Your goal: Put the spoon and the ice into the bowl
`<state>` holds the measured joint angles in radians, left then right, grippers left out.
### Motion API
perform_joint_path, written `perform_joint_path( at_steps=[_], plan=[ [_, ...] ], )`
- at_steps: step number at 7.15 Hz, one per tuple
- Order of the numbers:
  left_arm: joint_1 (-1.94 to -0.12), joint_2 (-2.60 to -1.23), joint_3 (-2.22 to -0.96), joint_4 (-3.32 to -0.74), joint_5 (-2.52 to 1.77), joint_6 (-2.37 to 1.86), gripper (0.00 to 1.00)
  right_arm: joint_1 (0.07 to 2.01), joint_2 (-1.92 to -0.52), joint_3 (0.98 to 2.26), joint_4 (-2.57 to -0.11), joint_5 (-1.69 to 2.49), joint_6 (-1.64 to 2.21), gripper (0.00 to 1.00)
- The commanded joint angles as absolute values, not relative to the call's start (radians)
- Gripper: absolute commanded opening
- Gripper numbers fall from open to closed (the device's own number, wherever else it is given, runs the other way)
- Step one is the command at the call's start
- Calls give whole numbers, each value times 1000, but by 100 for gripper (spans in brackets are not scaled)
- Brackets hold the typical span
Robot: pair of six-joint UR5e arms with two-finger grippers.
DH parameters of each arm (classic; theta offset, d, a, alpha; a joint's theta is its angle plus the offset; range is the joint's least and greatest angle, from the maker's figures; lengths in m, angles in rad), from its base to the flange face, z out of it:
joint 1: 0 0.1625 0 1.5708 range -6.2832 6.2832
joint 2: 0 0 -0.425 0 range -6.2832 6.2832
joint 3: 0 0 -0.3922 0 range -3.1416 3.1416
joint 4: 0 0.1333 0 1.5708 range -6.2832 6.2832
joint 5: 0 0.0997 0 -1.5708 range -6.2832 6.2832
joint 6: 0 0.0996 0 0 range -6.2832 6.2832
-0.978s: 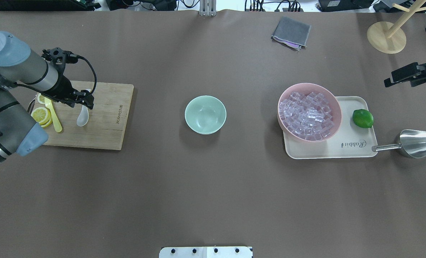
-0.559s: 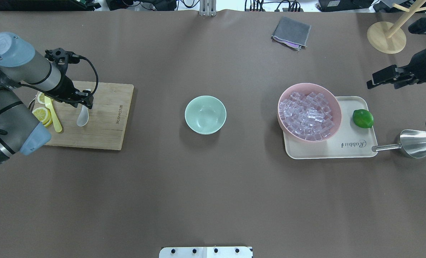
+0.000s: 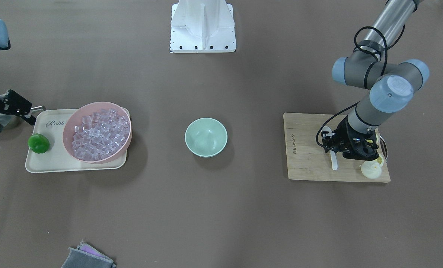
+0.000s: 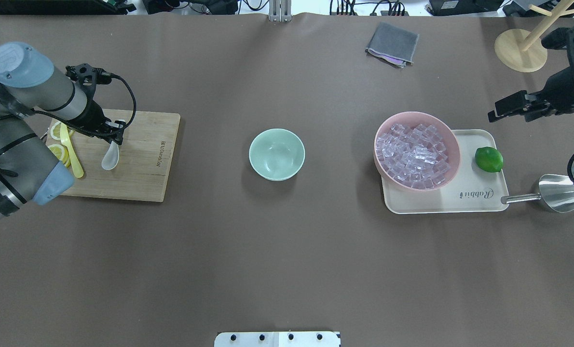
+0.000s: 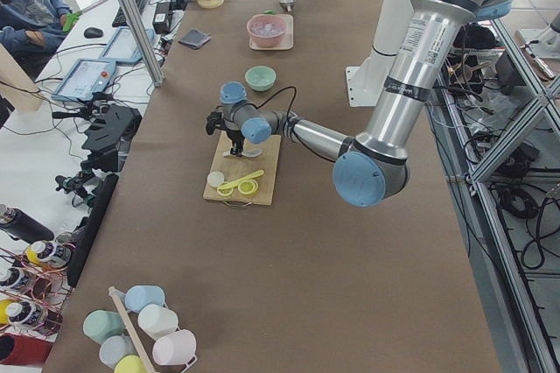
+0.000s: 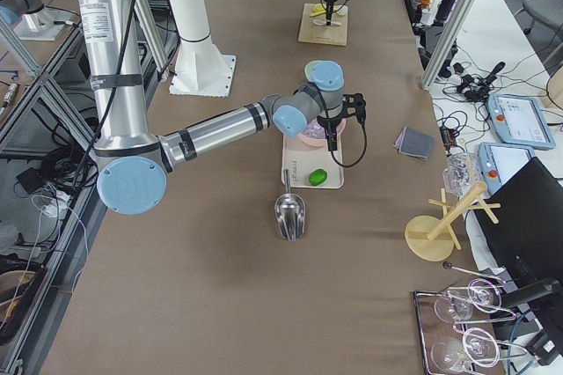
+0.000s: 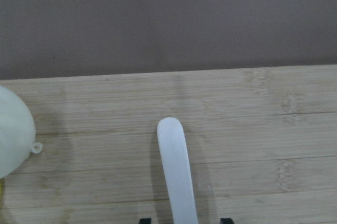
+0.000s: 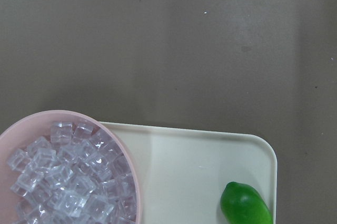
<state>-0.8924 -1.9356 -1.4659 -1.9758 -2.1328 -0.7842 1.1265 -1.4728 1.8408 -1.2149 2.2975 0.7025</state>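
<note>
The spoon (image 4: 110, 159) is small, white and glossy, with an oval scoop and a short straight handle. It lies flat on a bamboo cutting board (image 4: 142, 166) at the left end of the table, scoop toward the robot and handle pointing away. The left gripper (image 4: 117, 136) stands over the handle with its jaws apart. In the left wrist view a dark fingertip (image 7: 145, 220) shows on each side of the handle, with a gap to it on both sides. Left of the spoon on the same board lie a thin yellow utensil (image 4: 72, 154) and some lemon slices (image 4: 58, 152). The bowl (image 4: 277, 154), mint green and smooth inside, sits alone at mid-table, well apart from the board. The ice (image 4: 415, 156), a heap of clear, faintly lilac cubes, fills a larger pink bowl (image 4: 453, 140) on the left part of a cream tray (image 4: 465, 202) to the right. A lime (image 4: 488, 159) rests on the tray's right part. A metal scoop (image 4: 557, 193) lies just right of the tray, its handle reaching the tray's edge. The right gripper (image 4: 494, 112) hangs beyond the tray's far right corner, jaws spread and holding nothing. The table (image 4: 287, 260) is covered in plain brown. At its far edge lie a folded grey cloth (image 4: 392, 43) and a round wooden stand (image 4: 520, 50).
</note>
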Motion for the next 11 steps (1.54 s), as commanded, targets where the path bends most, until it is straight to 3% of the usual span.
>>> perform_joint_path(
  at_steps=[1, 4, 6, 11],
  plan=[
    [-893, -1947, -1479, -1974, -2134, -790, 0, 1124, -1468, 1842, -1215, 2296, 703, 99],
    [-849, -2219, -1502, -1846, -2141, -969, 0, 1082, -1396, 1847, -1215, 2254, 817, 98],
    [-777, -2328, -1477, -1842, -2137, -1061, 0, 968, -1376, 1870, -1215, 2151, 914, 98],
    [-686, -2487, -1278, -1977, -2016, -1132, 0, 896, -1364, 1876, -1215, 2106, 972, 97]
  ],
)
